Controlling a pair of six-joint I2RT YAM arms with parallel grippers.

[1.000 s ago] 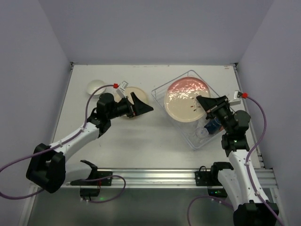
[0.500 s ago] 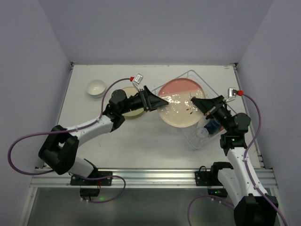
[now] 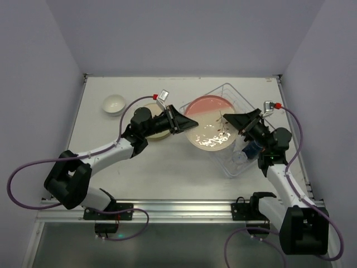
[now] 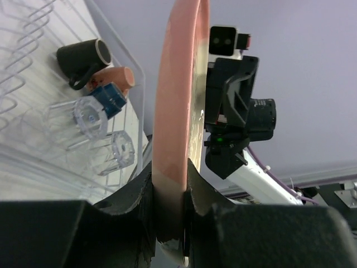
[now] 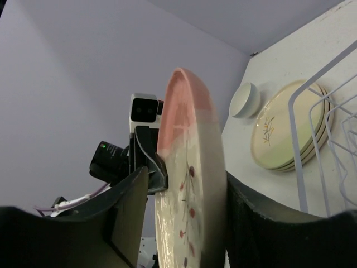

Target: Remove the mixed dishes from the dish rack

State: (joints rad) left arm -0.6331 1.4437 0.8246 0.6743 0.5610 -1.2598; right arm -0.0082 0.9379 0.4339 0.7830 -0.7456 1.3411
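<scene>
Plate, round and cream with a pink half (image 3: 211, 124), hangs roughly flat above the tabletop (image 3: 167, 162) at the left side of the silver-white wire dish rack (image 3: 225, 85). The left gripper (image 3: 187, 124) is clamped on its left rim. The right gripper (image 3: 228, 119) straddles the opposite rim, and it is letting go.

The dish rack (image 3: 230, 170) sits askew on the right of the table (image 3: 167, 167). At its near right end lie three cups (image 4: 109, 96), with two glasses (image 4: 89, 116) just nearer. A plate (image 3: 209, 124) hangs over the rack's left side. Its left rim is between the fingers of the left gripper (image 3: 187, 124) and its right rim is between those of the right gripper (image 3: 230, 120). Left of it a stack of plates (image 3: 156, 134) lies on the table, partly under the left arm. A small bowl (image 3: 114, 104) stands farther left, toward the far edge.
</scene>
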